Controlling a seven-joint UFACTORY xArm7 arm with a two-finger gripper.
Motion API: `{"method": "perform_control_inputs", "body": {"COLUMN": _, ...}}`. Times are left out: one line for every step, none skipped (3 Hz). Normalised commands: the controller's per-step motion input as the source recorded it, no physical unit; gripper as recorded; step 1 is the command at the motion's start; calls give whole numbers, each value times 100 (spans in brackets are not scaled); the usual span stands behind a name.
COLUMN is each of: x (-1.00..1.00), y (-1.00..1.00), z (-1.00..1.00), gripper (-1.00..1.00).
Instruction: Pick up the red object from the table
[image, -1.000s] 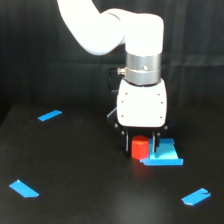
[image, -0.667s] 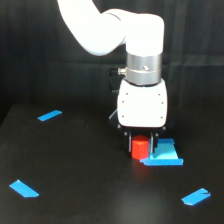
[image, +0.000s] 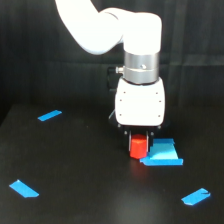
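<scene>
Compared with the frame one second back, the arm has risen very slightly and moved a little left: the white housing now sits a touch farther from the counter (image: 75, 165), and as much of the red object (image: 138, 147) shows beneath it. In the earlier frames most of the block's height was visible under the housing; now most of it still shows, the top just below the housing's lower edge. The block itself has shifted slightly left, but the blue piece (image: 162, 154) has not.

The tool (image: 139, 136) points straight down directly over the red object. Short dark finger stubs show on either side of the block's upper part, just below the white housing. Whether the fingers press on the block or stand slightly off it cannot be told from this view, so the tool's state is undetermined.

Red object: small, stubby, red-orange, upright, narrower than the housing above it. It rests on the black counter directly under the tool, with a faint dark shadow at its base. Its side toward the exterior view's right touches or nearly touches the blue piece, a larger flat square lying beside and slightly below the tool.

Three blue tape strips lie well apart from the tool: one (image: 49, 115), another (image: 23, 188), and a third (image: 195, 197).
</scene>
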Motion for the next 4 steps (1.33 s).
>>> {"method": "perform_control_inputs", "body": {"x": -35, "y": -9, "z": 89, "gripper": -100}}
{"method": "perform_control_inputs", "body": {"x": -22, "y": -13, "z": 92, "gripper": -99}}
{"method": "perform_control_inputs", "body": {"x": -22, "y": -10, "z": 89, "gripper": -100}}
{"method": "perform_control_inputs", "body": {"x": -14, "y": -7, "z": 94, "gripper": -96}}
